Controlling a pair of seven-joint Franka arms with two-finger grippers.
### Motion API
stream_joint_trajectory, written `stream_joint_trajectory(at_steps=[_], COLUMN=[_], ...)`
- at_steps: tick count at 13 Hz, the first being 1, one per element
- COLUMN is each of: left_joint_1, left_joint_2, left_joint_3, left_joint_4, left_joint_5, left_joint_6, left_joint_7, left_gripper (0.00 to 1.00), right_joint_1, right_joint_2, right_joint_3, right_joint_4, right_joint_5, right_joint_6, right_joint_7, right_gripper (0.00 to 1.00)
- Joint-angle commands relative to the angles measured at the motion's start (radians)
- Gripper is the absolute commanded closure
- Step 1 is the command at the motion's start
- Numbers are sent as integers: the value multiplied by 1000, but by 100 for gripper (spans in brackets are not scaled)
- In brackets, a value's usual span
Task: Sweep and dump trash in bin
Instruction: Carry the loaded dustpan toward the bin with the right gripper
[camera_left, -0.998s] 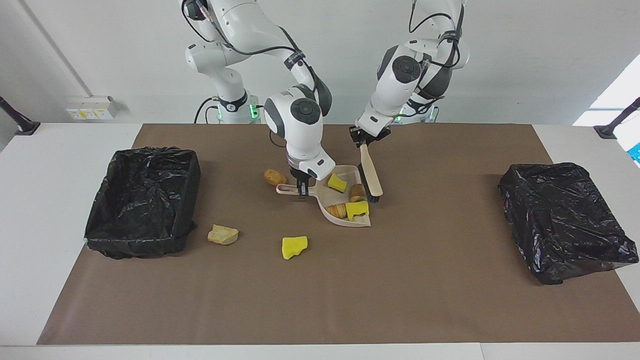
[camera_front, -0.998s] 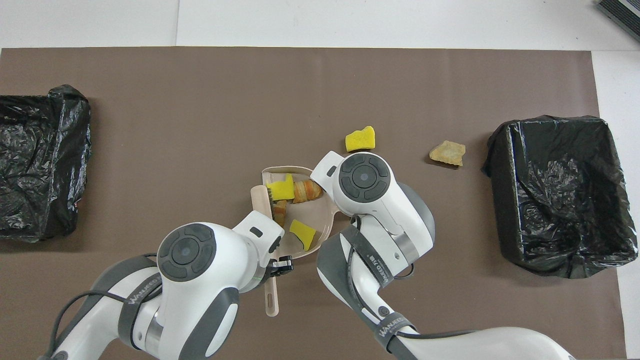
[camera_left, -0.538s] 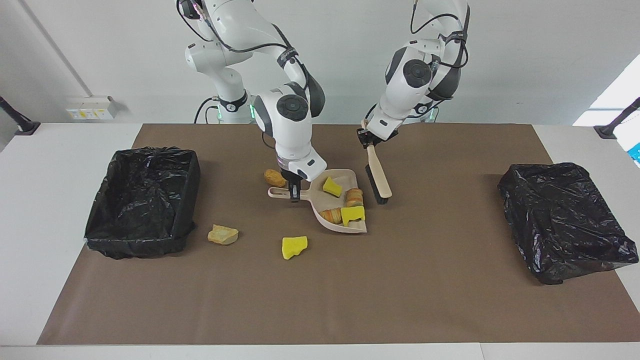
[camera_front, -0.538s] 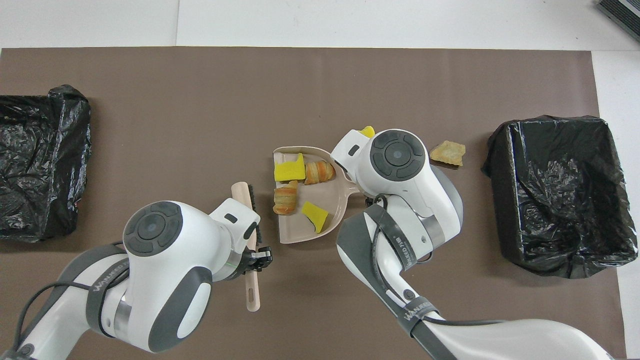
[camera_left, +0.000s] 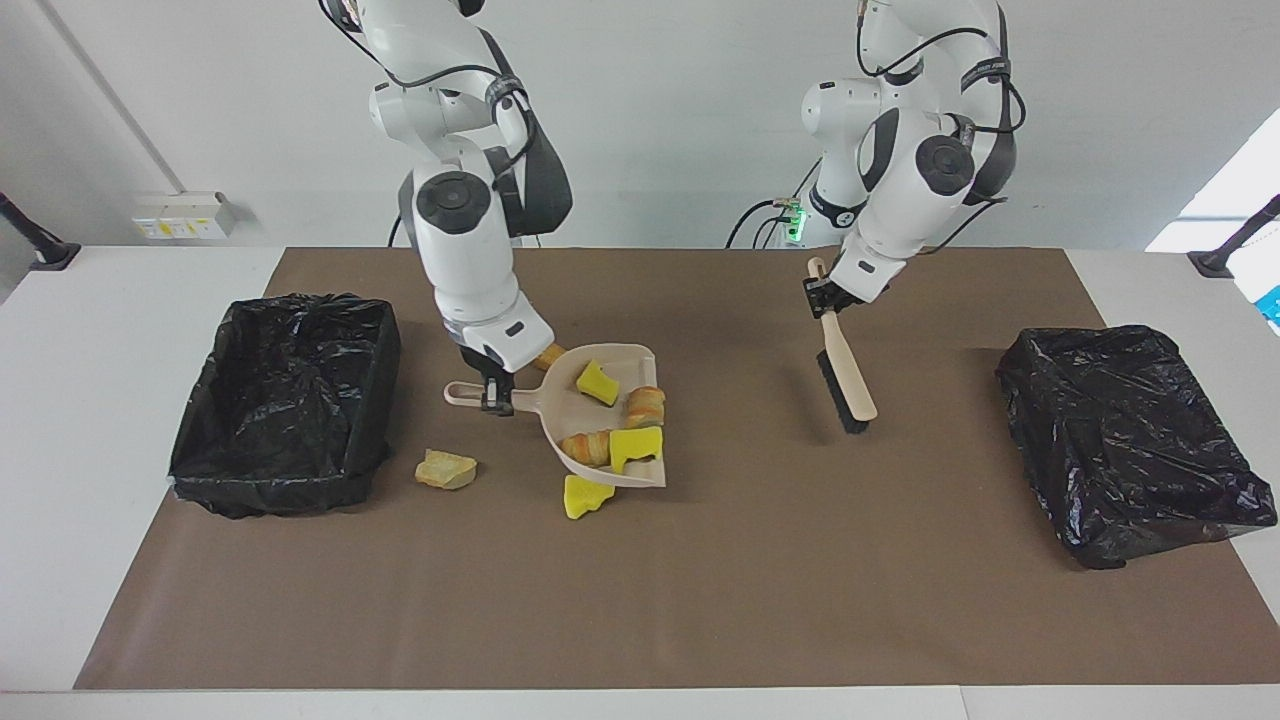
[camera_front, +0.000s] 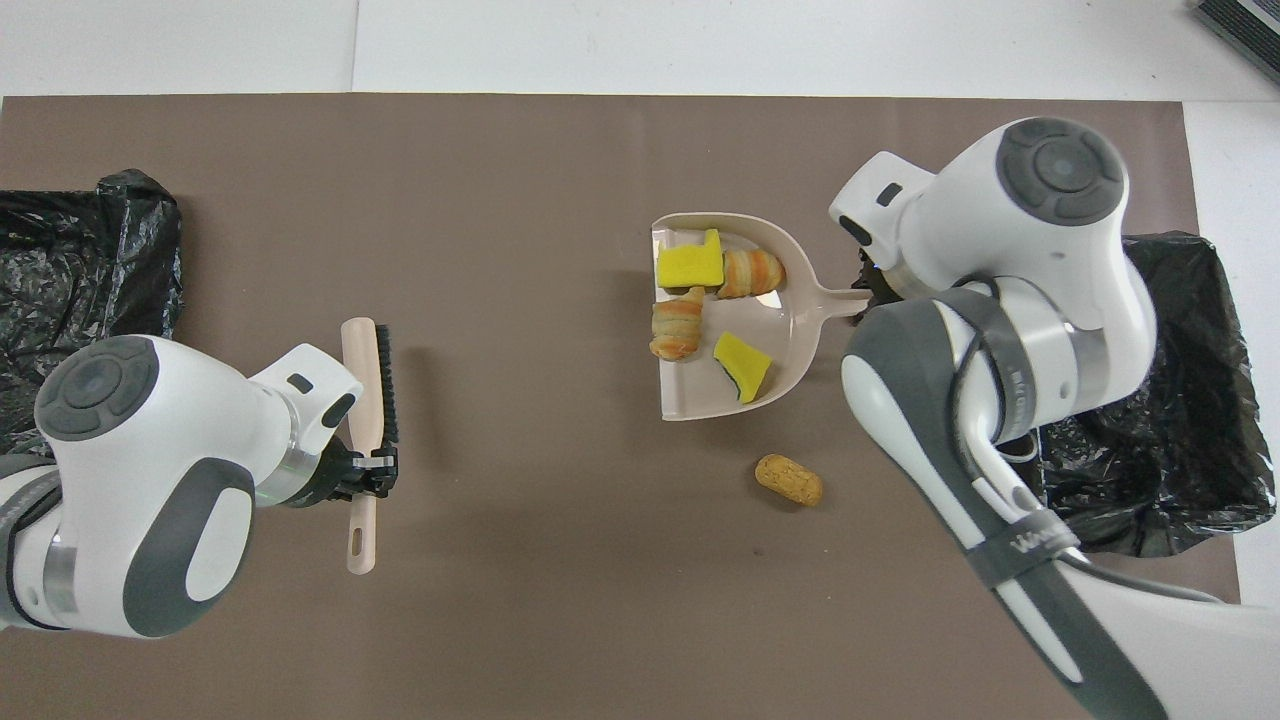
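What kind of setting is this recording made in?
Probably a robot lab test bench, not a home: a white table under a brown mat, two bag-lined bins, bare white walls.

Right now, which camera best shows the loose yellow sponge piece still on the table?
The facing view. There the loose yellow sponge piece lies on the mat, partly under the raised dustpan's lip. The overhead view shows nothing of it: the dustpan held by the right gripper covers it.
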Motion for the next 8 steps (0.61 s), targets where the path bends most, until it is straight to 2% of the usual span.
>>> stream_joint_trajectory(at_steps=[1,3,8], left_joint_1=[-15,-38,-40], left_joint_2=[-29,-44,-47], left_joint_3=[-13,-75,-386], left_joint_4=[0,-10,-10], left_joint_5=[18,18,3], left_joint_6=[-23,-13,92], left_joint_7=[-3,-107,-480], left_gripper=[100,100,100], right_joint_1=[-106,-164,-363], right_joint_2=[-6,-32,-77], right_joint_3=[14,5,0], right_joint_4=[55,78,80], right_joint_5=[35,21,13], right_joint_6=[-65,-113,-157], right_joint_7=[-105,-193,-413], right_gripper=[100,100,100])
